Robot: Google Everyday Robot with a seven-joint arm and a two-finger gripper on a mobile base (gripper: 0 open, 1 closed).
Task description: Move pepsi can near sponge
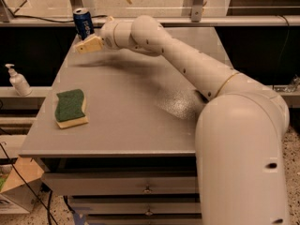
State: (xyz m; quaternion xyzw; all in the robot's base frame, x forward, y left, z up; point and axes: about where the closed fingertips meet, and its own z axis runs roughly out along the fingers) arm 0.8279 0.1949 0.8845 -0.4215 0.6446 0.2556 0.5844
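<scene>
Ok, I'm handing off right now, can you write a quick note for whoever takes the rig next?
The gripper is out at the far left corner of the table, right beside the can.
The can stands upright on the table, not lifted.
The sponge lies flat near the front left edge, green side up, well apart from the can.
Done: the gripper is at the can.
Left: grasp the can, carry it over, and set it down by the sponge.
</scene>
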